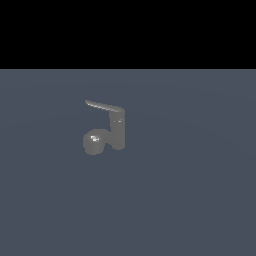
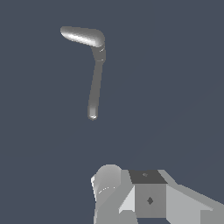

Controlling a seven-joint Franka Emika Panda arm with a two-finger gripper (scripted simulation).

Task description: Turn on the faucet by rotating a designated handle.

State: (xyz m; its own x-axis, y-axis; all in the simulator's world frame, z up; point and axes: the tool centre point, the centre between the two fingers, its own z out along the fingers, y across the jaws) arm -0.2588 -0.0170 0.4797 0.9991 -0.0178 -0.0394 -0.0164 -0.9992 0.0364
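Note:
The faucet (image 1: 117, 131) is a dull grey upright post standing on the blue-grey floor, left of centre in the exterior view. Its stubby spout (image 1: 93, 142) has a bright glint and ends low on the exterior view's left. The handle (image 1: 102, 106) is a thin lever running from the post's top toward the exterior view's left. From above, the wrist view shows the handle (image 2: 83, 36) as a broad flat blade and the spout (image 2: 95, 89) as a narrow tube. Grey parts of my gripper (image 2: 131, 197) show at the frame's edge, well apart from the faucet. Its fingers are not clearly seen.
A flat blue-grey floor (image 1: 190, 190) spreads around the faucet, with black background above it. Neither the arm nor the gripper appears in the exterior view.

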